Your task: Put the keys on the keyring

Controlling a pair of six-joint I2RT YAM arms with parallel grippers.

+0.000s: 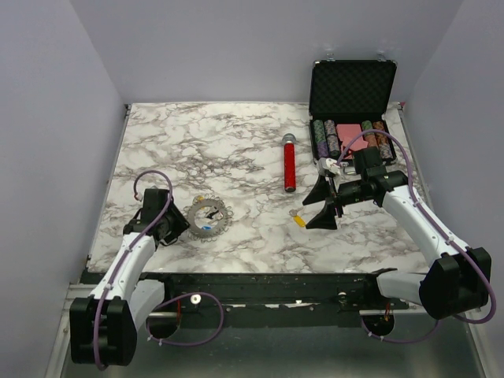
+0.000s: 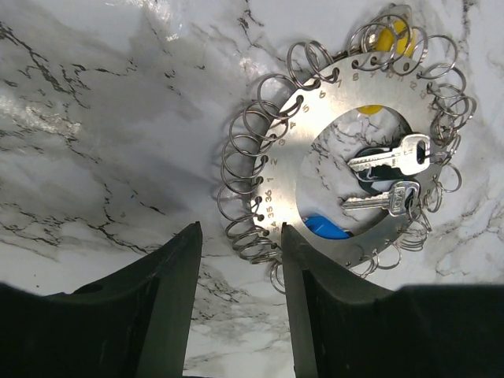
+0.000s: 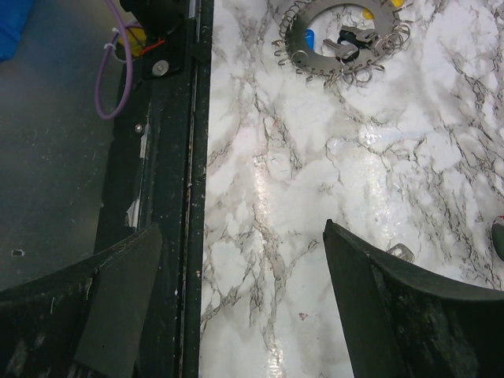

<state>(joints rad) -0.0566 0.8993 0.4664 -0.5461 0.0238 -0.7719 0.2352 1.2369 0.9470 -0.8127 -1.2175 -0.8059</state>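
1. My left pincer (image 1: pixel 179 227) sits low over the table (image 1: pixel 236 150) toward its near left corner. Its jaws are partly open and hold nothing.
2. The keyring (image 1: pixel 209 218) lies flat on the table just beside that pincer's tips. In the left wrist view the outermost wire loops of the keyring (image 2: pixel 291 157) lie in the gap at my fingertips (image 2: pixel 189 244).
3. Two silver keys (image 2: pixel 390 157) lie inside the ring's middle hole. A blue key head (image 2: pixel 327 228) and a yellow key head (image 2: pixel 386 35) show at its rim.
4. A red stick with a silver cap (image 1: pixel 290 163) lies near the table's middle.
5. A loose key with a yellow head (image 1: pixel 298 216) lies on the table near the right pincer.
6. My right pincer (image 1: pixel 321 203) hangs there with its jaws wide and empty.
7. An open black case of striped chips (image 1: pixel 350 118) stands at the far right corner.
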